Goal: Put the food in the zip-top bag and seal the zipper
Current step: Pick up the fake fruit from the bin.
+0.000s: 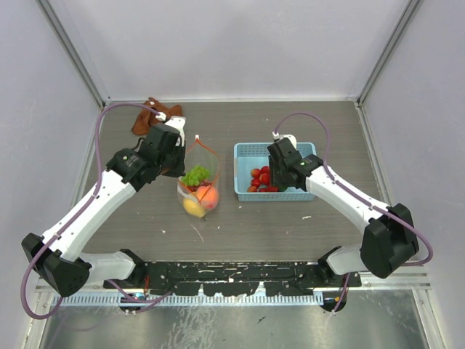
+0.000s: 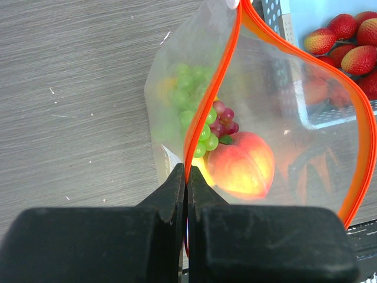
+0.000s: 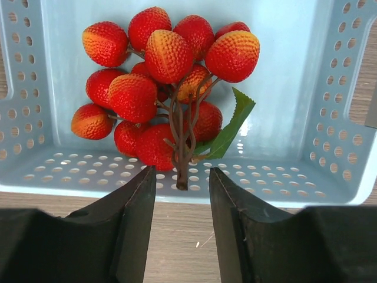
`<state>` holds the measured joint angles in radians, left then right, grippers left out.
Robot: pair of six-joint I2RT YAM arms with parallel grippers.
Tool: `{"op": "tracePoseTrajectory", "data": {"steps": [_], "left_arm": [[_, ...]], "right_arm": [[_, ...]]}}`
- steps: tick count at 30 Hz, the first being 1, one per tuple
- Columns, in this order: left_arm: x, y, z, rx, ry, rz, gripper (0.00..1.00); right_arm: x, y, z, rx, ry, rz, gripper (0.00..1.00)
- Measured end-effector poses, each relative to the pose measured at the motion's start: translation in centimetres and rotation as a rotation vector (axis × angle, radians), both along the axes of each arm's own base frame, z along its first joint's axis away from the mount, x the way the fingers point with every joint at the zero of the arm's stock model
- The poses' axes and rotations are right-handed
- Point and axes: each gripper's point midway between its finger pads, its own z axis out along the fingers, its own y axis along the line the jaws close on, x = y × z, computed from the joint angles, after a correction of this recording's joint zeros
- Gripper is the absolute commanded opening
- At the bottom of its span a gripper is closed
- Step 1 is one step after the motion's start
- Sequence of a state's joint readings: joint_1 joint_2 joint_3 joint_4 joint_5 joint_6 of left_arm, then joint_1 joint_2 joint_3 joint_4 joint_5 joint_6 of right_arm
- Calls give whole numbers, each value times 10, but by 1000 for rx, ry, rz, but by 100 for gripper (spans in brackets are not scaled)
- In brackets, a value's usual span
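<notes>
Closest in, the left gripper (image 2: 186, 177) is clamping tight on the zipper (image 2: 226, 66), pinching that orange-red strip right at the near end of the zip-top bag (image 2: 277, 106). The bag is standing on the grey table (image 1: 290, 225) with its mouth gaping open in a big loop. Inside it, a peach (image 2: 244, 165) is sitting nearest the left claw, with purple grapes (image 2: 222, 121) touching it and green grapes (image 2: 191, 94) lying further in. From the top camera a yellow piece (image 1: 192, 209) is also showing at the bag's near end.

Just to the right of the bag, not touching it, the light-blue basket (image 3: 283, 76) is holding a bunch of strawberries (image 3: 159, 88) on a brown stem (image 3: 182, 141) with a green leaf (image 3: 232, 124). The right gripper (image 3: 182, 172) is hanging over the basket's near wall with its claw released, fingers standing apart on either side of the stem's end and not gripping anything. That perforated wall is sitting below the fingers.

Way at the back left, a brown cloth (image 1: 154, 115) is lying crumpled behind the left arm.
</notes>
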<state>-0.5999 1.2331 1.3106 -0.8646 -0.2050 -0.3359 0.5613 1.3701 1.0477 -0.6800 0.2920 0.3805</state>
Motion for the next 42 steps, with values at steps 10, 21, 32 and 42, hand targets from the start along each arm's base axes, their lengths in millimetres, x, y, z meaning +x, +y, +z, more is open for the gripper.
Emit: {"op": "tracePoseTrajectory", "data": {"steps": [10, 21, 32, 42], "left_arm": [[0, 0, 0, 0, 0, 0, 0], [0, 0, 0, 0, 0, -1, 0], [0, 0, 0, 0, 0, -1, 0], [0, 0, 0, 0, 0, -1, 0]], "right_arm": [[15, -4, -22, 6, 2, -23, 36], [21, -1, -23, 9, -15, 0, 32], [22, 0, -21, 2, -15, 27, 0], [24, -1, 22, 23, -79, 31, 1]]}}
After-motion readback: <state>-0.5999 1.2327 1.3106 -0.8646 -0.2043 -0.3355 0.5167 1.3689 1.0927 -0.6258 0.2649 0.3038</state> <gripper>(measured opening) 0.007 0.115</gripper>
